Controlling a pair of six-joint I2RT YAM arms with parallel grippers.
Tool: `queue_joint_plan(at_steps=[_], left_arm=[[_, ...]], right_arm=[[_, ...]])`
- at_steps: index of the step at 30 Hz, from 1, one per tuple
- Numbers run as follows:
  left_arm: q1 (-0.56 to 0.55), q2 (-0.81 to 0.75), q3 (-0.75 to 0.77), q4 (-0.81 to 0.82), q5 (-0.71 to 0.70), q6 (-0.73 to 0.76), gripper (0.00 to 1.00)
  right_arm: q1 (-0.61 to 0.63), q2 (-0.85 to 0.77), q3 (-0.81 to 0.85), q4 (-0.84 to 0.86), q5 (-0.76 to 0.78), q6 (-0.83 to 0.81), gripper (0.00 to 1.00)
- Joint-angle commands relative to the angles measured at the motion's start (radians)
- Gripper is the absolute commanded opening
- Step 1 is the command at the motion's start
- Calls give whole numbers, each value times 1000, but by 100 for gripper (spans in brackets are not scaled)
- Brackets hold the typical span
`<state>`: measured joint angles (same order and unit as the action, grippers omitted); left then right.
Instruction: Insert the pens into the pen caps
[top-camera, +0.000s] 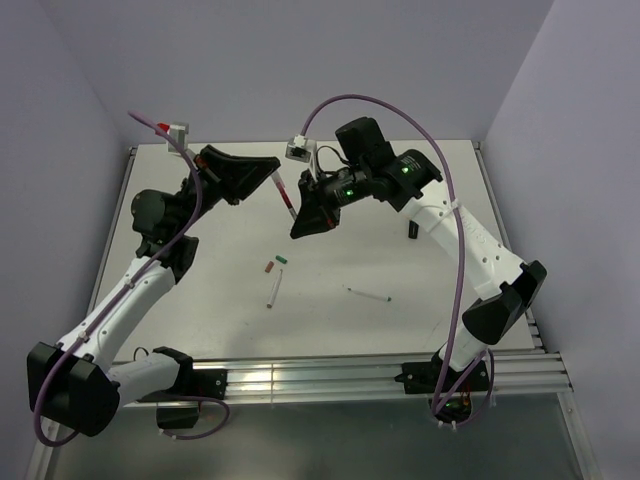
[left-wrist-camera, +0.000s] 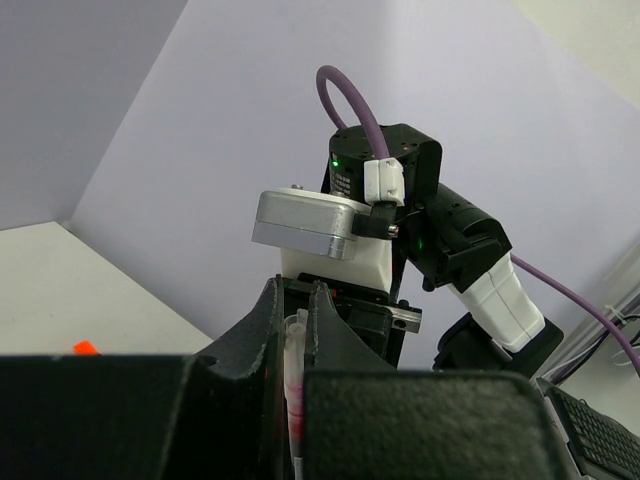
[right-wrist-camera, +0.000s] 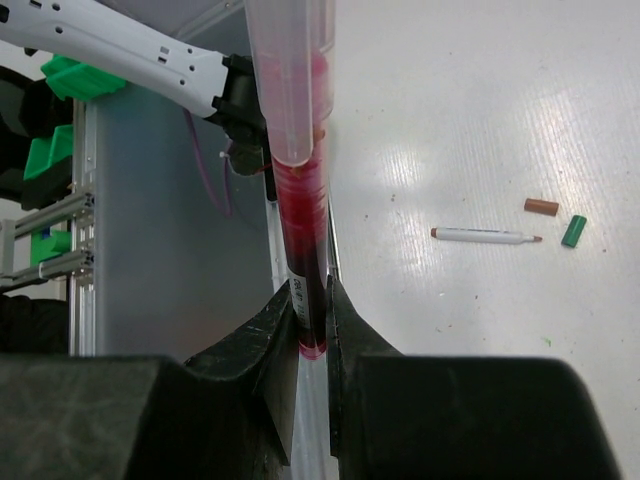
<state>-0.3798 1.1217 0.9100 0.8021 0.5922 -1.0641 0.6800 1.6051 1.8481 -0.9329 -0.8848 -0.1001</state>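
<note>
The thin dark red pen (top-camera: 283, 197) is off the white table (top-camera: 430, 300), held in the air between the two arms towards the back of the workspace. The left gripper (top-camera: 262, 172) is clamped on its upper, paler end. The right gripper (top-camera: 300, 222) is clamped on its lower, dark red end, so the pen slants down from left to right between them.

In the left wrist view the black fingers (left-wrist-camera: 268, 330) sit tight on either side of the pen's translucent barrel (left-wrist-camera: 295, 400), which runs up between them (the right arm's wrist fills the space just beyond). In the right wrist view the fingers (right-wrist-camera: 275, 340) pinch the deep red end of the pen (right-wrist-camera: 305, 250). The clear barrel rises out of the top of that picture.

The other pieces lie on the table, well below the held pen in the top view. The stubby brownish-red plastic cap (top-camera: 268, 267) and the stubby green plastic cap (top-camera: 281, 259) lie near each other but apart. One thin white pen (top-camera: 274, 290) lies just beside them on the near side, its brownish tip towards the caps. The right wrist view shows the same trio, white pen (right-wrist-camera: 485, 236), brownish-red cap (right-wrist-camera: 541, 206) and green cap (right-wrist-camera: 572, 231). A second thin white pen (top-camera: 368, 295) lies apart to the right. A short black marker (top-camera: 412, 230) stands close to the right arm's white forearm (its tip is too small to make out).
</note>
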Motion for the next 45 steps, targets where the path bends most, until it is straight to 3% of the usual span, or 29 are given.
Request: queue_joint_plan(at_steps=[1,6,11,19,20,35,37,38,40,41,44,45], left_arm=[[-16,16,12,-72,155,-28,0],[-13,21,13,-69,149,-33,0],[-8,20,18,-98,139,-25,0],[33,41,4,-75,123,-76,0],[38,46,7,-69,121,-77,0],[98,90,81,-9,120,-114,0],[98,92,79,-11,124,-115,0],[98,92,75,-12,130,-117,0],[98,87,64,-12,130,-120,0],[96,86,58,-12,133,-120,0],[96,82,52,-9,136,-122,0],[96,84,52,-4,136,-126,0]], right_arm=[[-7,-31,20,217,-42,11,0],[-7,-28,25,218,-39,19,17],[-8,-20,20,218,-34,30,20],[-36,-19,-16,221,-69,37,11],[-36,-20,-26,221,-72,33,0],[-36,-20,-63,235,-105,43,0],[-36,-20,-55,235,-92,48,8],[-36,-22,-52,235,-91,48,19],[-37,-19,-41,235,-82,56,30],[-37,-19,-38,235,-79,59,42],[-40,-14,-27,236,-77,69,57],[-42,-11,-26,236,-77,72,58]])
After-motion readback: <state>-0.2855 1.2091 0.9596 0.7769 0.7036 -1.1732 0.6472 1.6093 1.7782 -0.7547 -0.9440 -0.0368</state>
